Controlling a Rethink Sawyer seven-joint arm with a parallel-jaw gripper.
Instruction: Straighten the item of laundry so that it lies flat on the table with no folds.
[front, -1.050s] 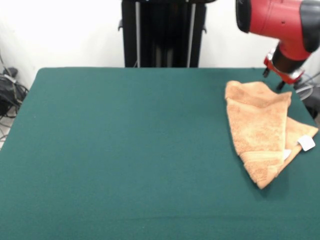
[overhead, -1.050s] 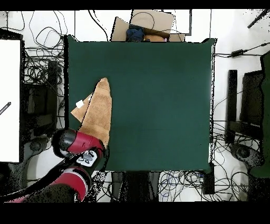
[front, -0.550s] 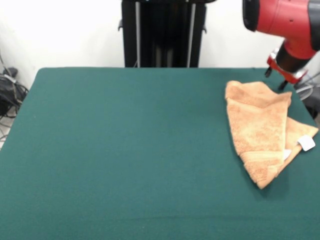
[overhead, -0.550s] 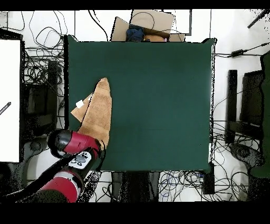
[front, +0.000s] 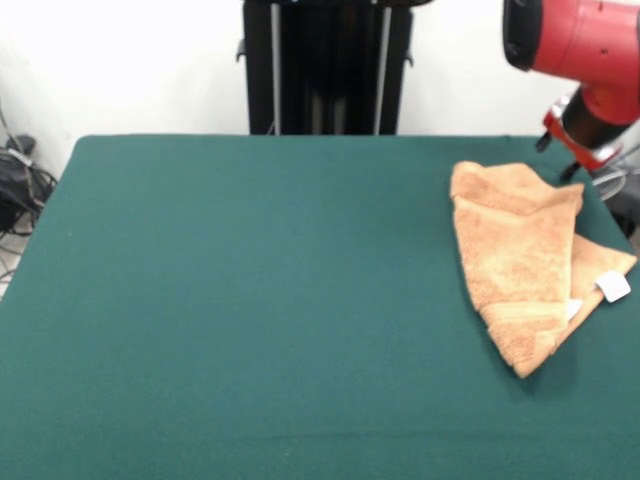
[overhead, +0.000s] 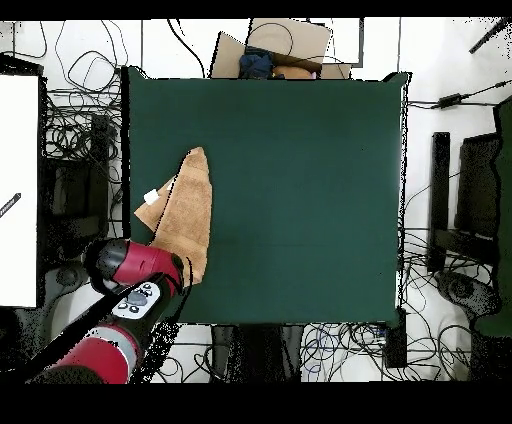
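The towel (front: 525, 260) lies folded over itself near 1 corner of the green surface (front: 250, 300), its white tag (front: 612, 286) showing. Soft and limp, it should lift easily by a corner. The end effector (front: 575, 150) hangs beside it; its fingers are open.

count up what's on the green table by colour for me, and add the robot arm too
Orange-tan: 1, the folded towel, with a small white tag, on the table.
Red and black: 1, the robot arm, above the table's corner by the towel.
Total: 2
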